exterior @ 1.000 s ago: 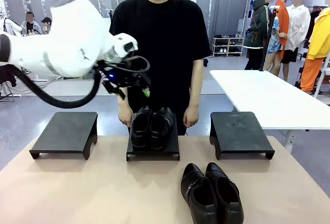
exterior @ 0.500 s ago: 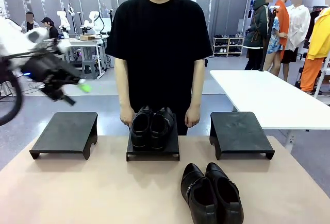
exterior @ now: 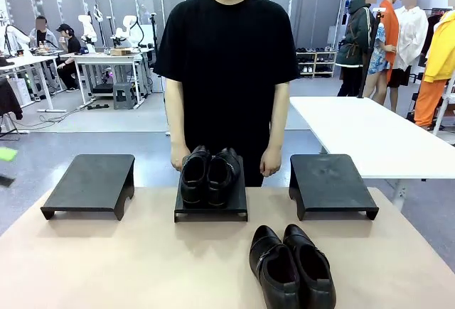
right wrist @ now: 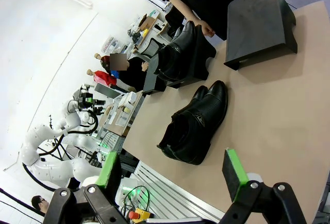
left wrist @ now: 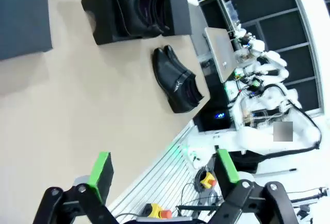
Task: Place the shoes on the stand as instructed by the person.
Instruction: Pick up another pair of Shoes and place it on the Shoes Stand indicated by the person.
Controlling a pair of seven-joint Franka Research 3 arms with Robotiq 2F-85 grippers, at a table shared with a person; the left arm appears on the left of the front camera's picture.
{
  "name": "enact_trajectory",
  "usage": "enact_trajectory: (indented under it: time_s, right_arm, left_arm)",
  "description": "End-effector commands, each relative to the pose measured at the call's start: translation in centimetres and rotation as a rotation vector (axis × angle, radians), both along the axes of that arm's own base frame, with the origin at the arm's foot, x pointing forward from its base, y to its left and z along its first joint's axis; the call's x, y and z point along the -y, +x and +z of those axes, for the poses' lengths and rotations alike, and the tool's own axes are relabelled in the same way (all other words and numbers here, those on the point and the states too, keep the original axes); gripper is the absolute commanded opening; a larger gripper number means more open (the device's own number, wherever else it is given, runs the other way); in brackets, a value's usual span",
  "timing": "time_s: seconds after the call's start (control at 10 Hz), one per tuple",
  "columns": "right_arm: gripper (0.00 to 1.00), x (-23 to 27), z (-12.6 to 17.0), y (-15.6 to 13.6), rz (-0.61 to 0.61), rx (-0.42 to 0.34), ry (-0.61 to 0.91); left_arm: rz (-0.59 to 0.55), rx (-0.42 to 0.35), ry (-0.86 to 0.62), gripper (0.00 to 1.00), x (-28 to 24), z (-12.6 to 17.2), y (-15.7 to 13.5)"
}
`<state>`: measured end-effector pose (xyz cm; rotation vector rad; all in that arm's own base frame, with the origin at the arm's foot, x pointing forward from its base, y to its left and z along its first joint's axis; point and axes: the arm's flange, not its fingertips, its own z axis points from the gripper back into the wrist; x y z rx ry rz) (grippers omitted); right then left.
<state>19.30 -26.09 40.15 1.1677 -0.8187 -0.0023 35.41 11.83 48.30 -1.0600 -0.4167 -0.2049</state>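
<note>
One pair of glossy black shoes [exterior: 208, 175] stands on the middle stand [exterior: 211, 209], toes away from me. A second pair with a buckle strap [exterior: 291, 268] lies on the table near the front edge, right of centre. The person [exterior: 227, 60] stands behind the middle stand with both hands hanging beside it. My left gripper [left wrist: 164, 167] is open and holds nothing, high off the table's left side; a blurred green pad [exterior: 6, 154] of it shows at the front view's left edge. My right gripper [right wrist: 172, 171] is also open, with the buckle pair [right wrist: 196, 123] ahead of it.
Two more black stands are bare, one at the left [exterior: 89, 181] and one at the right [exterior: 330, 181]. The tan table [exterior: 128, 266] has free room in front of them. A white table [exterior: 370, 131] stands behind at the right.
My left arm has swung from above the middle stand away to the left, almost out of the front view. The shoes and the person have stayed put.
</note>
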Motion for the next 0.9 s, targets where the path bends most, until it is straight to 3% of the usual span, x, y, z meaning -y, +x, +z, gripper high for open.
enact_trajectory:
  time_s: [0.0,0.2,0.4,0.6,0.8]
  right_arm:
    - [1.0,0.0,0.1,-0.1,-0.006,0.028,0.002]
    - [1.0,0.0,0.1,-0.1,-0.006,0.028,0.002]
    - [1.0,0.0,0.1,-0.1,-0.006,0.028,0.002]
    - [1.0,0.0,0.1,-0.1,-0.006,0.028,0.002]
    - [1.0,0.0,0.1,-0.1,-0.006,0.028,0.002]
  left_arm:
    - [0.054,0.059,-0.131,1.0,-3.7,-2.9,-4.2]
    - [0.107,0.055,-0.314,1.0,-8.8,-8.4,-9.1]
    - [0.152,0.045,-0.389,1.0,-12.3,-11.8,-11.7]
    - [0.168,0.028,-0.397,1.0,-13.3,-13.4,-12.6]
    - [0.174,0.026,-0.371,1.0,-12.0,-13.4,-11.0]
